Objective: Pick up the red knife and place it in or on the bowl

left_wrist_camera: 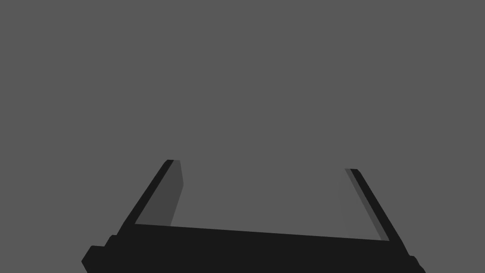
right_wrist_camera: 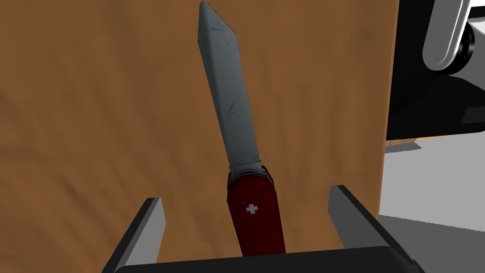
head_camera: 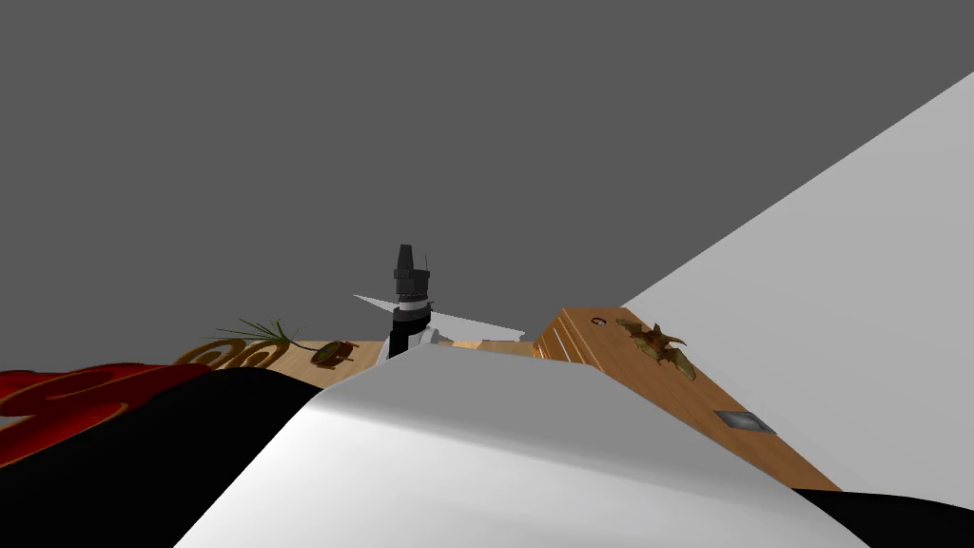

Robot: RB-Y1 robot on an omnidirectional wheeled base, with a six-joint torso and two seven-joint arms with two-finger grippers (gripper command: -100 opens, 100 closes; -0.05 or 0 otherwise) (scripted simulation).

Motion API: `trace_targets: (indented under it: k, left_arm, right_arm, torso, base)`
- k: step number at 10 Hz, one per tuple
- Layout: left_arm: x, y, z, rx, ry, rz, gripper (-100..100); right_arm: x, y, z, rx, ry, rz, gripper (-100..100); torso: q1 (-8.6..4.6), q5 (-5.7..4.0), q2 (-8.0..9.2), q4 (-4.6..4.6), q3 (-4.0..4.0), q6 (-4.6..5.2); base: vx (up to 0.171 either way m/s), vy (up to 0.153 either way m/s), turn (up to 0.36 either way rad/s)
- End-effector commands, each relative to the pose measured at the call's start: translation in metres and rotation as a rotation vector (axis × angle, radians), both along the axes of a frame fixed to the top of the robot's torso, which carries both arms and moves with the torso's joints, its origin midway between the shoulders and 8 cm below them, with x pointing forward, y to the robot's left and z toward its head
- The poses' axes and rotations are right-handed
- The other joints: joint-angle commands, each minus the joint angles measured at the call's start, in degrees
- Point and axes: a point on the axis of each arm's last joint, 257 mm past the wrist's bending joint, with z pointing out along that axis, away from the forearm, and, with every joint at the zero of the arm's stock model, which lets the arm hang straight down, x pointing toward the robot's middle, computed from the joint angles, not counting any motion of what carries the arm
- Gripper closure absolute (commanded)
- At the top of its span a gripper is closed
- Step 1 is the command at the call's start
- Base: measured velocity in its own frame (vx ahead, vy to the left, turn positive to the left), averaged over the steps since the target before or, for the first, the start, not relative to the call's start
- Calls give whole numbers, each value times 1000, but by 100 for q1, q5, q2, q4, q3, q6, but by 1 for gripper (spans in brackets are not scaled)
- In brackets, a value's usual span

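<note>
Straddling the red knife [right_wrist_camera: 240,142], the right tool [right_wrist_camera: 246,195] stands open, holding nothing.

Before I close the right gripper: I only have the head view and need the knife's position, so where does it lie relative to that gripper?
Observer: The red knife lies flat on a brown wooden surface, its handle between the right gripper's fingers.
Operator: Are they touching it?
Observer: No. The fingers stand open, with a gap on each side of the handle.
Operator: And my other arm?
Observer: The left gripper is open and empty, facing a flat grey surface.
</note>
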Motion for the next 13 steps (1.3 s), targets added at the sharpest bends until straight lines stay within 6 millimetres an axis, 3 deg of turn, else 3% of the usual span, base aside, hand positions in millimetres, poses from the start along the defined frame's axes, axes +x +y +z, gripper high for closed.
trace_targets:
  k: [1,7,8,12,13]
  left_arm:
    - [0,0,0,0,0,0,0]
    - [0,0,0,0,0,0,0]
    - [0,0,0,0,0,0,0]
    - [0,0,0,0,0,0,0]
    - [0,0,0,0,0,0,0]
  right_arm:
    - [-1,1,-4,-1,-2,26,-100]
    - [-5,4,-14,-6,-9,98,-100]
    - [-5,4,-14,-6,-9,102,100]
    - [-5,5,-14,-5,-9,103,100]
    - [-5,5,-15,-5,-9,103,0]
  torso:
    - [0,0,0,0,0,0]
    - [2,1,-2,-1,-2,-4]
    - [3,2,12,1,5,-8]
    - [-5,0,33,7,18,-4]
    - [-5,-1,33,7,18,-4]
  base:
    - [112,0,-158]
    - [105,-9,-136]
    - [7,1,6]
    - [0,0,0]
    - [0,0,0]
